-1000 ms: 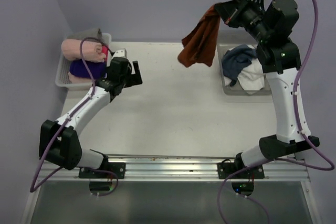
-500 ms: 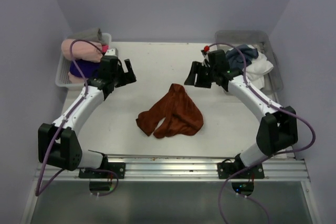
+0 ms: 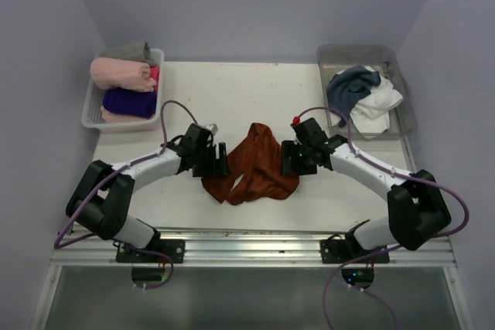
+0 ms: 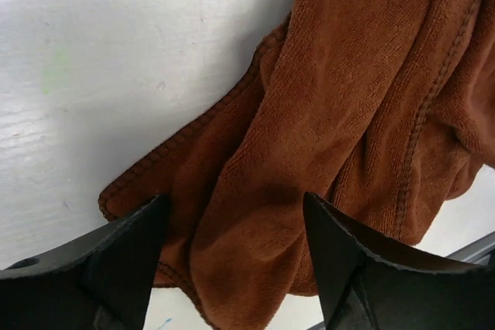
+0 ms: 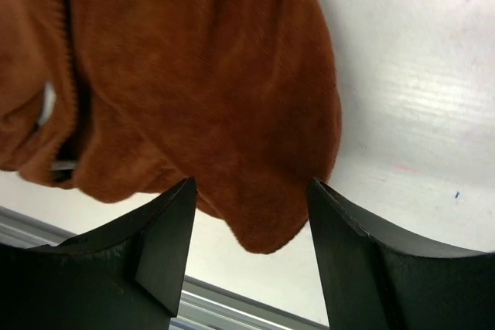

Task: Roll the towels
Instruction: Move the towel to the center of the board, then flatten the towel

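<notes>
The rust-brown towel (image 3: 255, 166) lies crumpled in a heap at the middle of the table. My left gripper (image 3: 219, 161) sits low at its left edge, open, with a thick fold of the brown towel (image 4: 363, 90) between its spread jaws (image 4: 236, 214). My right gripper (image 3: 291, 160) is at the heap's right edge, also open. A rounded lobe of the brown towel (image 5: 193, 75) hangs between its black fingers (image 5: 166, 245). A dark slate-blue towel (image 3: 348, 86) and a white towel (image 3: 379, 104) lie bunched in the clear bin (image 3: 402, 117) at the back right.
A white tray (image 3: 91, 113) at the back left holds a pale pink roll (image 3: 120, 73) and a deep purple roll (image 3: 130, 101). A metal rail (image 3: 247, 237) runs along the table's near edge, close in front of the heap.
The right gripper held the brown towel up high, then opened and dropped it on the table. Both arms have since come down to the heap's two sides.
</notes>
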Tool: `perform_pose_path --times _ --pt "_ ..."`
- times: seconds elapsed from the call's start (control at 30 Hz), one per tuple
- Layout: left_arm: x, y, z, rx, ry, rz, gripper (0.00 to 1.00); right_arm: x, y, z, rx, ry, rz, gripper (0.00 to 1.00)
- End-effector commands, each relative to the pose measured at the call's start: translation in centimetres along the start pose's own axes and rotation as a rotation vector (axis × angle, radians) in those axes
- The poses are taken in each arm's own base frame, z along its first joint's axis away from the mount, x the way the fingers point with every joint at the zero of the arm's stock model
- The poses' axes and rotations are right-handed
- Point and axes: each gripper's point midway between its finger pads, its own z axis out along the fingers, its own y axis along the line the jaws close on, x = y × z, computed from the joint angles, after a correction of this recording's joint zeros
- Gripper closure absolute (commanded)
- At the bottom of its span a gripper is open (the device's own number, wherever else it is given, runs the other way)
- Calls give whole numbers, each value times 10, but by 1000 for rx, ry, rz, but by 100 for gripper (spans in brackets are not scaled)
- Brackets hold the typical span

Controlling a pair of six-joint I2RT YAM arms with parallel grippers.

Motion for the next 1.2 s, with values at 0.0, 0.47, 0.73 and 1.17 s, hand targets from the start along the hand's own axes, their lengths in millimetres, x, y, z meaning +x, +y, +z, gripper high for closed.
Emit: perform_pose_path --times 0.0,0.47,0.73,1.17 --pt "0 -23 0 93 -15 -10 27 9 -12 7 49 1 46 37" --pt "-50 -12 -11 -82 -125 66 100 -2 -10 11 84 -45 47 100" --pt "-98 -27 -50 -66 -272 94 100 -25 -15 -13 129 -152 45 59" --pt "-102 -29 -58 -65 -299 95 100 29 -7 28 16 -17 187 64"
